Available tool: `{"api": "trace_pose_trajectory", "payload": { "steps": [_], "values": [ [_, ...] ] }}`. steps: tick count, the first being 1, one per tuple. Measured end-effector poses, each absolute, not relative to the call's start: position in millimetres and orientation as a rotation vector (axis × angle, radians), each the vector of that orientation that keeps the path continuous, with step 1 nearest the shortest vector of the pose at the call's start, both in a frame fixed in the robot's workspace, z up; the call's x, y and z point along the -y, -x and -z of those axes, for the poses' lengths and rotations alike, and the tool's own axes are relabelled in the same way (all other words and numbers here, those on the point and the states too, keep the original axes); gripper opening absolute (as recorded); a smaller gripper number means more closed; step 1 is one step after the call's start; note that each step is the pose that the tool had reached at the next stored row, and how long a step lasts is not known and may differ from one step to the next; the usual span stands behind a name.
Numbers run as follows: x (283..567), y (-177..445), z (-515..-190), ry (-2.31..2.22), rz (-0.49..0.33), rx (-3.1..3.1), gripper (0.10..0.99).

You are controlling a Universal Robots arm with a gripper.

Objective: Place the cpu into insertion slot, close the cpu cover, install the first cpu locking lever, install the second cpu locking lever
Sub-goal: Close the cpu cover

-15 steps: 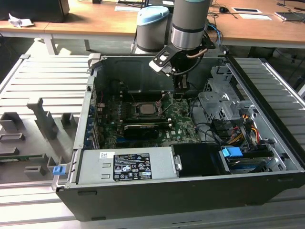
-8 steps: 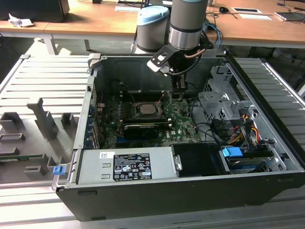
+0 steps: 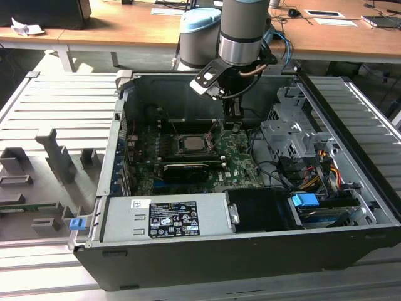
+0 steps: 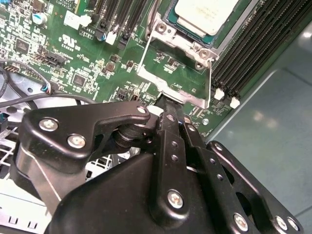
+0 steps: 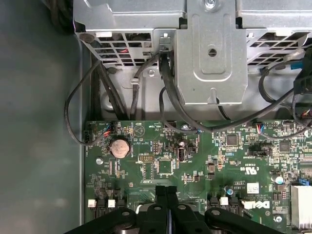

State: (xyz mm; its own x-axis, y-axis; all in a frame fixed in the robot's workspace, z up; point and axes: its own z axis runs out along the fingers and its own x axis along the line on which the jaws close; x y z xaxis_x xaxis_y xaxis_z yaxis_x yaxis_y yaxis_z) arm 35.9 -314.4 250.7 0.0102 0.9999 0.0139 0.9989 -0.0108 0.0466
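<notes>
Your tool (image 4: pixel 169 103), fingers pressed together and holding nothing, sits at the cover's (image 4: pixel 168 84) edge. The cpu (image 4: pixel 207 13) shows silver face up in the open socket.

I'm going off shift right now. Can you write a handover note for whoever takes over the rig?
Gripper: jaws shut, tips at the metal tab beside the socket.
The cpu lies in the insertion slot; the cpu cover still stands raised.
Done: cpu placed.
Left: close the cover; the wire locking levers seem not hooked down, though I cannot tell for sure.
</notes>
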Motion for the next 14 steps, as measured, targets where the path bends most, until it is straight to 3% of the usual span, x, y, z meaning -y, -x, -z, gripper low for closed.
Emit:
{"api": "trace_pose_trajectory", "payload": {
  "steps": [14],
  "values": [
    [314.4,-30.2,-250.8,-2.216,-0.067,-2.193,0.106]
  ]
}}
